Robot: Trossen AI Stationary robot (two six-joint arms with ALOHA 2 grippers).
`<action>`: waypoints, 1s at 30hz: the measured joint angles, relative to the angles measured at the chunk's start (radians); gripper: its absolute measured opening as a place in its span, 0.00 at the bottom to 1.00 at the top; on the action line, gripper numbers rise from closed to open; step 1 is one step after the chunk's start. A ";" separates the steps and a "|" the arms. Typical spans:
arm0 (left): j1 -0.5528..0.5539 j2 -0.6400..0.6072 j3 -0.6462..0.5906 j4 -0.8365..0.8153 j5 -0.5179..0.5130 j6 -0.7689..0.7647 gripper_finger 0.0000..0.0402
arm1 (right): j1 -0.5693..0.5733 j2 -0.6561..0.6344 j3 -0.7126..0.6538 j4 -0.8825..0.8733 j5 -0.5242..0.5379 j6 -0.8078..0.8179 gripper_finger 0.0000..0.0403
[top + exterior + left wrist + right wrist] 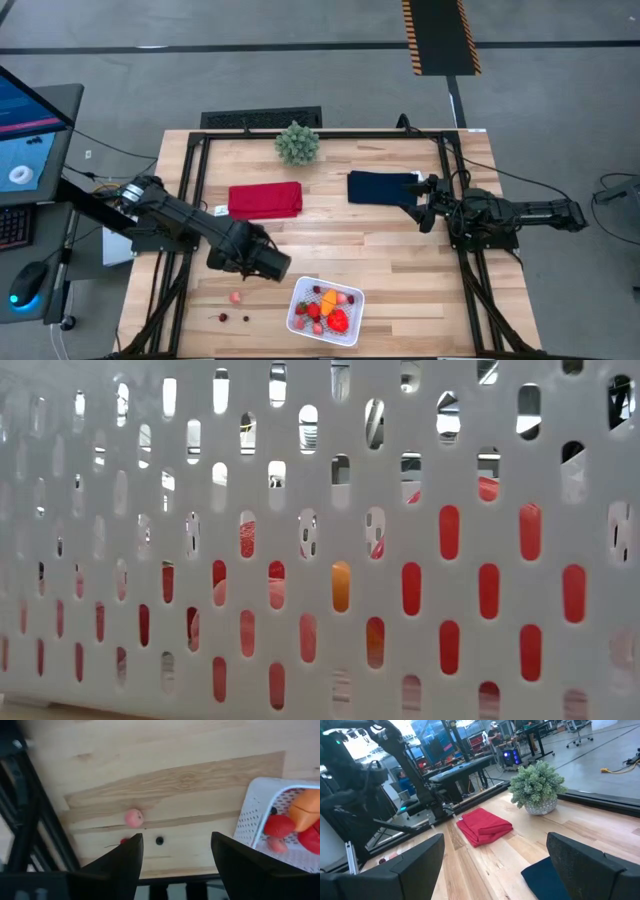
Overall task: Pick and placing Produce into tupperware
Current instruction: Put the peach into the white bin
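Your left gripper (272, 266) spread above bare table, tupperware (325, 310) right, pink fruit (236, 297) and cherries (222, 318) near-left, right gripper (424, 205) spread over navy cloth (382, 187).

Low view blocked by tupperware (330, 490) wall; produce (341, 586) only colour patches through slots.

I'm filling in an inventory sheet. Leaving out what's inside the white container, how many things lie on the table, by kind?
loose fruit pieces: 3 (pink piece, dark piece, dark piece)
folded cloths: 2 (red cloth, navy cloth)
plant: 1
white container: 1
Total: 7
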 joint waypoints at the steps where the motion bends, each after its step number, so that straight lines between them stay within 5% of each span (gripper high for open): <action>1: -0.009 -0.017 -0.039 0.027 -0.003 -0.019 0.56 | 0.000 0.000 0.000 0.000 0.000 0.000 0.93; 16: -0.197 -0.238 -0.504 0.384 -0.032 -0.387 0.56 | 0.000 0.000 0.000 0.000 0.000 0.000 0.93; 30: -0.300 -0.245 -0.695 0.628 0.000 -0.541 0.58 | 0.000 0.000 0.000 0.000 0.000 0.000 0.93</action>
